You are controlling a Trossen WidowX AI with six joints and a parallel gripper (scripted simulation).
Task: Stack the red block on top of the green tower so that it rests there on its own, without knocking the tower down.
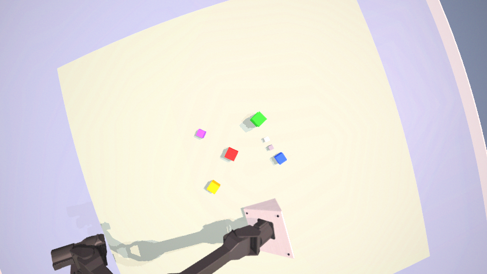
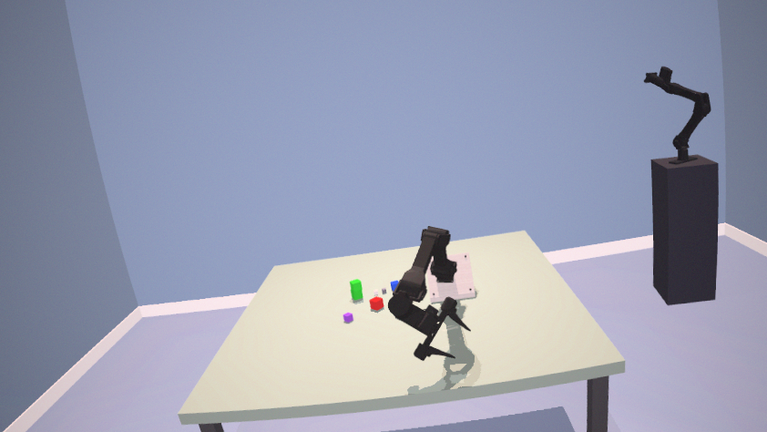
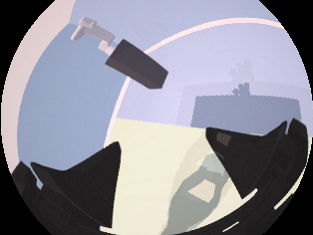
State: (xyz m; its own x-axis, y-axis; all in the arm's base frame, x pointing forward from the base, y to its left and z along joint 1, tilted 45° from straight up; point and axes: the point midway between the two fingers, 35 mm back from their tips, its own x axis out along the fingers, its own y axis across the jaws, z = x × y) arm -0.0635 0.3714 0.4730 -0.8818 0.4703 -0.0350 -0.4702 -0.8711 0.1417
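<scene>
The red block (image 1: 231,154) (image 2: 376,303) sits on the table, apart from the other blocks. The green tower (image 1: 258,119) (image 2: 356,290) stands upright; the exterior view shows two green blocks, one on the other. Nothing rests on its top. My gripper (image 2: 462,343) (image 3: 163,137) is wide open and empty, raised above the table on the other side of the arm from the tower, far from both red block and tower. In the top view the fingers are not visible. The wrist view shows neither the red block nor the tower.
A blue block (image 1: 280,158) (image 2: 394,285), a purple block (image 1: 200,133) (image 2: 348,317) and a yellow block (image 1: 213,187) lie around the red one. A small white cube (image 1: 266,139) and a small pinkish cube (image 1: 270,147) lie between the tower and the blue block.
</scene>
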